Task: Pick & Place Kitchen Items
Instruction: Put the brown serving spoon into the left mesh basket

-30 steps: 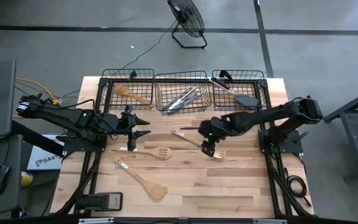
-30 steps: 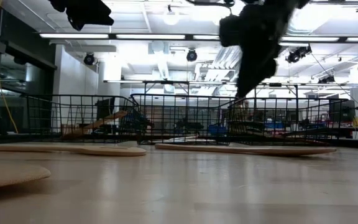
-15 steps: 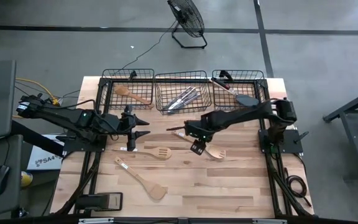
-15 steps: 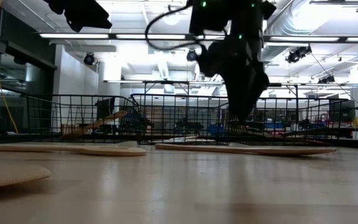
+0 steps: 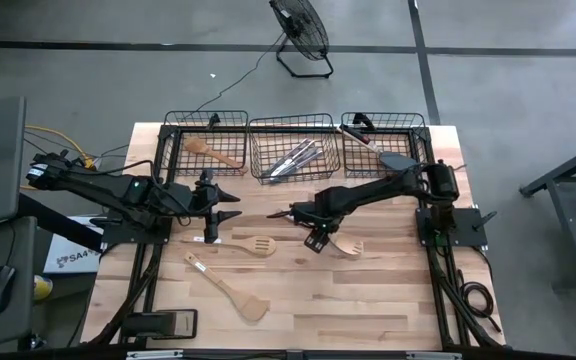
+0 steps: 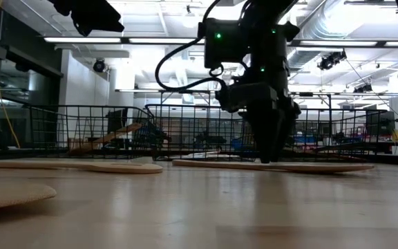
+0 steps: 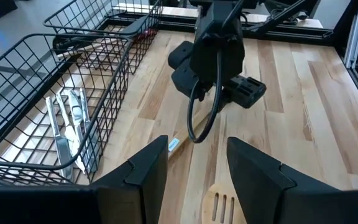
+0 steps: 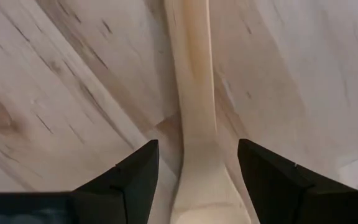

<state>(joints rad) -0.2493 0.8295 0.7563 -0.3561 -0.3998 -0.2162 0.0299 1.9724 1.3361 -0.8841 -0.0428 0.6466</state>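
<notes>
Right pincer (image 5: 313,237) is lowered to the counter (image 5: 388,300) near its centre, directly over a light wooden spoon (image 5: 340,243). In the right wrist view the two dark fingers (image 8: 132,171) stand apart, one on either side of the spoon's handle (image 8: 191,118), with gaps visible between pads and wood; the pincer is released and not gripping. In the low view its tip (image 6: 271,149) reaches down to the spoon lying flat on the counter surface.

Left pincer (image 5: 230,205) waits at the left of the counter, fingers spread and holding nothing.

Other items on the counter: a slotted wooden spatula (image 5: 251,245) just left of the right pincer, and a plain wooden spatula (image 5: 230,290) nearer the front edge, both lying flat and untouched.

Three black wire baskets stand along the far edge. The left basket (image 5: 168,135) holds a wooden spatula (image 5: 211,152). The middle basket (image 5: 258,125) holds silver metal knives (image 5: 293,158). The right basket (image 5: 423,135) holds a black turner (image 5: 398,160).
</notes>
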